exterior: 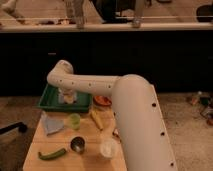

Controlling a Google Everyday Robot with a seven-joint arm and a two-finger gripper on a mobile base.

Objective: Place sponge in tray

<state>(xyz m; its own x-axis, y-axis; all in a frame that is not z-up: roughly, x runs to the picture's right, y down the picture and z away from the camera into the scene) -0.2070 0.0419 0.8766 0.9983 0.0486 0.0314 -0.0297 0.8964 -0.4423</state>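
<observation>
The robot's white arm (92, 83) reaches from the lower right across the wooden desk (36, 144), bends at its far left and drops towards the green tray (50, 103) at the desk's back left corner. The tool (67, 94) is over the inside of the tray; whether it is apart or together cannot be told. A pale lump right at the tool, within the tray's rim, appears to be the sponge (71, 99); whether it rests on the tray floor cannot be told. In front of the tray lie a grey-blue cloth (50, 123), a small green cup (74, 120), a yellow oblong item (96, 119), a metal can (77, 145), a white cup (108, 148) and a long green vegetable (52, 154).
</observation>
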